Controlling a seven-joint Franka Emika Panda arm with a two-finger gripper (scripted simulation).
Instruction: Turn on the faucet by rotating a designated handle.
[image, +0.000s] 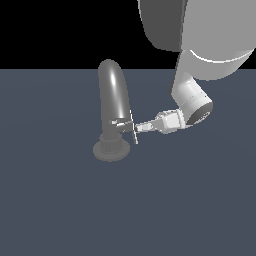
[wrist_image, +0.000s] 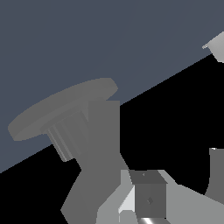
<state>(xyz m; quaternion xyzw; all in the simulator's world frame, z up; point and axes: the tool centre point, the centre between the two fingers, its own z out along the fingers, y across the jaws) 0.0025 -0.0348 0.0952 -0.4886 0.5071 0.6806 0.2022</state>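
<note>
The tall glossy grey faucet with a rounded spout curving over at the top (image: 113, 100) stands upright on its round ridged grey base (image: 110, 150), which rests on the flat slate-blue floor (image: 60, 200). The white robot arm (image: 192, 97) comes in from the exterior view's right and is bent at the wrist, so that its white two-fingered gripper (image: 136, 128) points sideways at the lower body of the faucet.

The small thin handle with a bright white tip (image: 135, 134) sticks out from the faucet's lower body on the side facing the gripper. It lies directly at the fingertips, in contact with them or very nearly so; the exterior view does not resolve which. The spout rises just beyond the fingertips, and the base sits below and slightly beyond them.

Whether the fingers are spread or pressed together cannot be told: in the exterior view they merge into one pale shape at the handle.

In the wrist view the ridged base (wrist_image: 61, 111) and the faucet's lower body (wrist_image: 98, 148) take up the left and middle of the frame at close range, tilted against the floor. A dark grey block (wrist_image: 148, 197) sits in the foreground before pale surfaces; what these parts belong to cannot be determined.
</note>
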